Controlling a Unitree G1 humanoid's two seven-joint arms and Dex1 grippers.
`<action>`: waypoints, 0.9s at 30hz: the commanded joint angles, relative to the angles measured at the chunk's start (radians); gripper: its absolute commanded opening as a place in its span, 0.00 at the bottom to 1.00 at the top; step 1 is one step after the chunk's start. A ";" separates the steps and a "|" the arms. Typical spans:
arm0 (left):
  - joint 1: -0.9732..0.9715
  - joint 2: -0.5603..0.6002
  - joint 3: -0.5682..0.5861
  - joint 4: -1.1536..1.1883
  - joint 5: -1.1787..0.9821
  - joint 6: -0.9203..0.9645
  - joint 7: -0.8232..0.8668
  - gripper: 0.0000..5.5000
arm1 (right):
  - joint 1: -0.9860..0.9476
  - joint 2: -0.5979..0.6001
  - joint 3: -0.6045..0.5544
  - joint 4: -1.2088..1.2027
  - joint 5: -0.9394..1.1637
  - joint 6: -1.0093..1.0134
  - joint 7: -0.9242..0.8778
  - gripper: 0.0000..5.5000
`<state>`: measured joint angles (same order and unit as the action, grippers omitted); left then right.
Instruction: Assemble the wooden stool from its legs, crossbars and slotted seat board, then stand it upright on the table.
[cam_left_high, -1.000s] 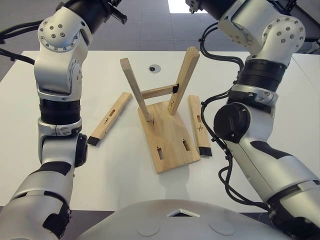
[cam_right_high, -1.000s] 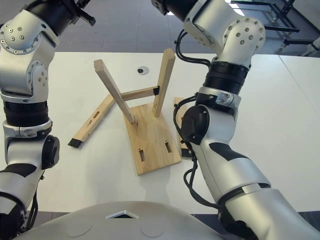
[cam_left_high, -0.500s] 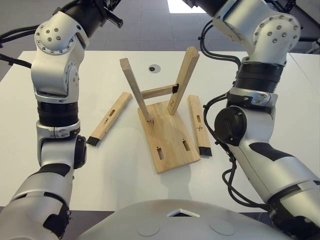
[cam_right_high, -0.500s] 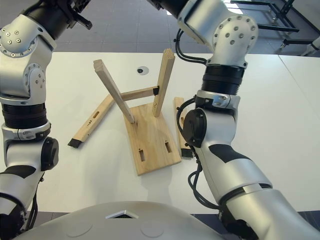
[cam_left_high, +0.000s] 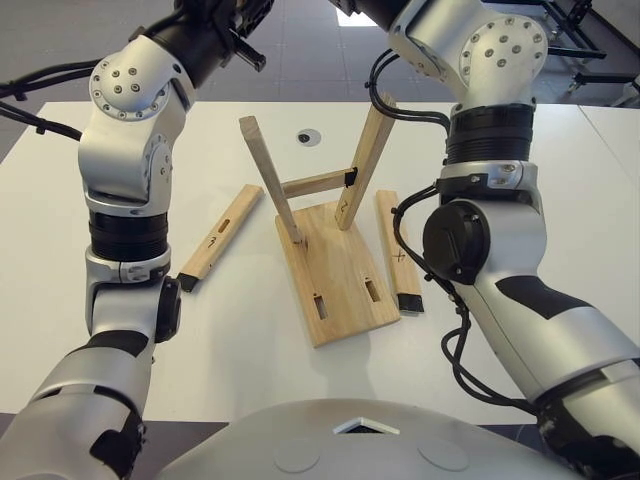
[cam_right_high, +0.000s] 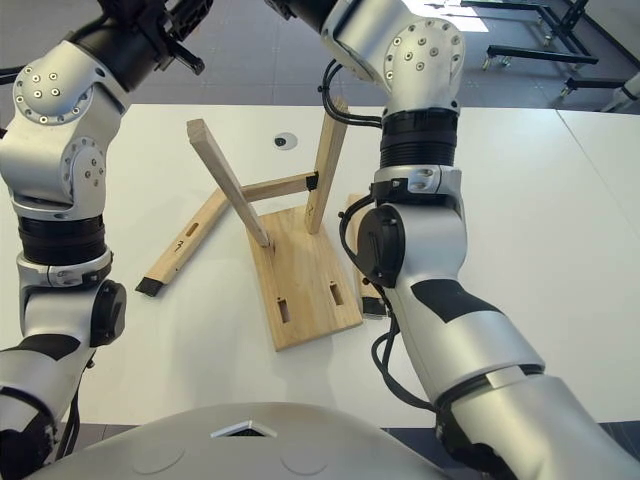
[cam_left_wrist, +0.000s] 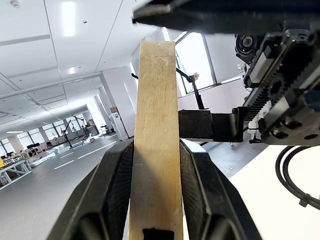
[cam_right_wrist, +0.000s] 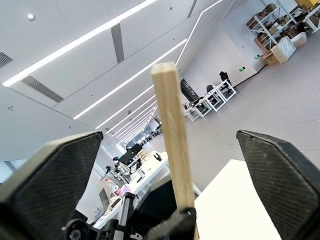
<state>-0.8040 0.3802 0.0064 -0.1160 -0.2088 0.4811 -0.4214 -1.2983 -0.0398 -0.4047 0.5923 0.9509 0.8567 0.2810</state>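
Note:
The slotted seat board (cam_left_high: 340, 275) lies flat at the middle of the white table (cam_left_high: 560, 200). Two legs (cam_left_high: 268, 175) (cam_left_high: 365, 160) stand up from its far end, joined by a crossbar (cam_left_high: 315, 184). One loose slotted leg (cam_left_high: 220, 237) lies left of the board, another (cam_left_high: 397, 250) right of it. Both arms rise above the top of the eye views. My left gripper (cam_left_wrist: 156, 150) is shut on a wooden piece (cam_left_wrist: 155, 100), its fingers (cam_left_wrist: 117, 185) pressed to both faces. My right gripper (cam_right_wrist: 170, 137) stands open, its pads (cam_right_wrist: 50, 190) wide apart on either side of that piece (cam_right_wrist: 172, 135).
A small round grommet (cam_left_high: 305, 137) sits in the table behind the stool parts. The right arm's elbow (cam_left_high: 460, 240) hangs close over the right loose leg. The table's near side and far right lie bare.
The right forearm has swung leftward in the eye views, its cable now crossing the top of the stool's right leg. The parts on the table have not moved.

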 joint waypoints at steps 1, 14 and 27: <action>0.017 -0.005 -0.014 -0.022 0.006 0.016 0.000 0.23 | -0.055 0.011 -0.008 0.029 -0.007 -0.026 0.000 0.98; 0.025 -0.015 -0.020 -0.052 0.009 0.032 0.004 0.23 | -0.029 0.029 0.011 0.032 -0.025 -0.033 -0.017 0.82; 0.035 -0.016 -0.021 -0.058 0.018 0.028 -0.001 0.23 | -0.014 0.032 -0.013 0.019 -0.012 -0.024 -0.035 0.43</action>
<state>-0.7772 0.3636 -0.0078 -0.1600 -0.1935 0.5013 -0.4213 -1.3203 -0.0115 -0.4143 0.6195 0.9424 0.8271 0.2556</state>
